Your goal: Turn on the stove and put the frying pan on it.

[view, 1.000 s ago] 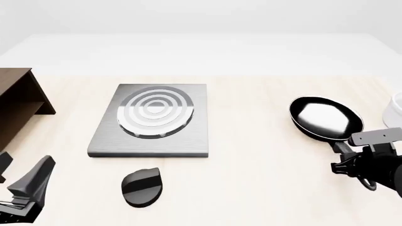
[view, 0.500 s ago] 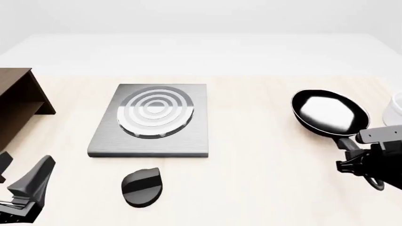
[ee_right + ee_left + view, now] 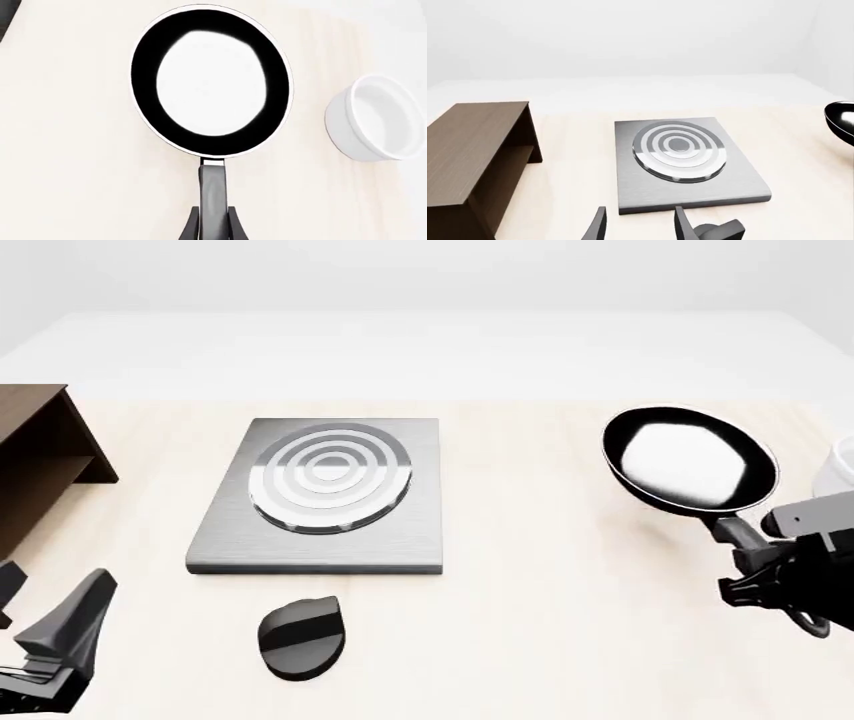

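Since a second ago, the frying pan (image 3: 690, 458) has risen and tilted at the table's right side, carried by the right gripper (image 3: 763, 558), whose fingers are clamped on the long handle (image 3: 214, 192). A white bowl (image 3: 379, 117) sits just beside the pan. The stove (image 3: 320, 498) lies well apart to the left, its burner rings (image 3: 330, 476) bare. The black oval knob (image 3: 304, 637) rests near the stove's front edge, untouched as far as can be seen. The left gripper (image 3: 639, 226) has stayed low at the near left, fingers apart and empty, beside a brown cabinet (image 3: 475, 150). Judging by this, the pan is grasped and lifted; switching on and placing remain.
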